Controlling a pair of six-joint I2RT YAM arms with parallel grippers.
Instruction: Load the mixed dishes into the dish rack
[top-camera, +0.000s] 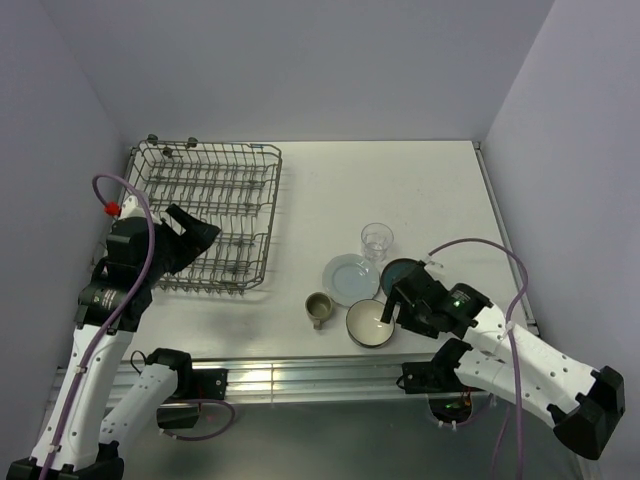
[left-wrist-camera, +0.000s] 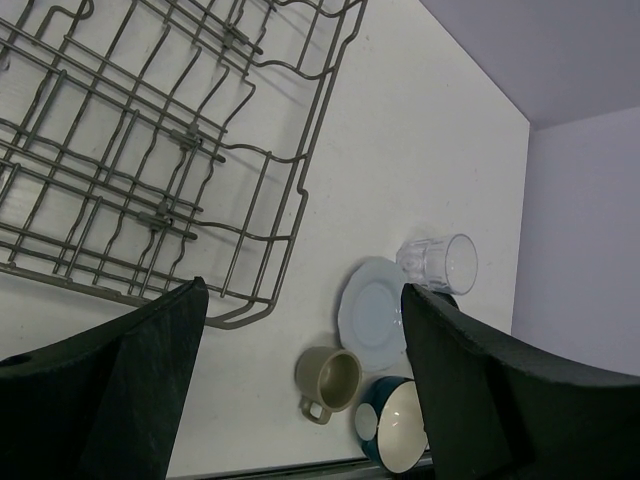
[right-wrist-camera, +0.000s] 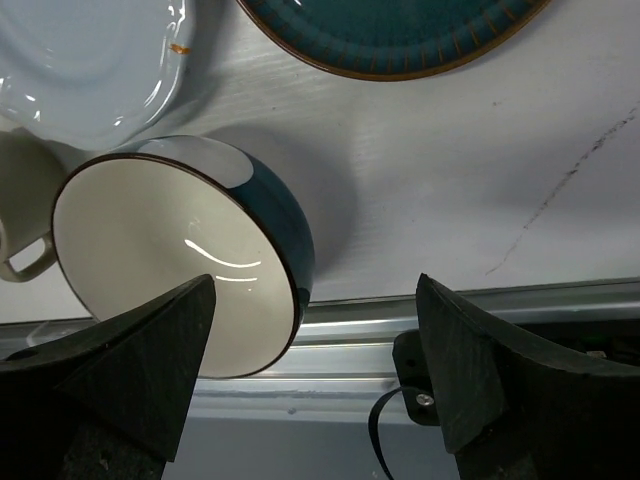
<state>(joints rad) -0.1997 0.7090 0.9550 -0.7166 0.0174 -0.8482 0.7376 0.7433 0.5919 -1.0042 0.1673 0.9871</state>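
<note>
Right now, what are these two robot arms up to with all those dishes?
They are meant to load dishes into the rack, but nothing is in it yet. All five dishes sit together on the table, right of the rack: tumbler, blue plate, teal plate, mug and bowl. The right gripper is open beside the bowl, not gripping it. The left gripper hovers open and empty over the rack's near edge.
</note>
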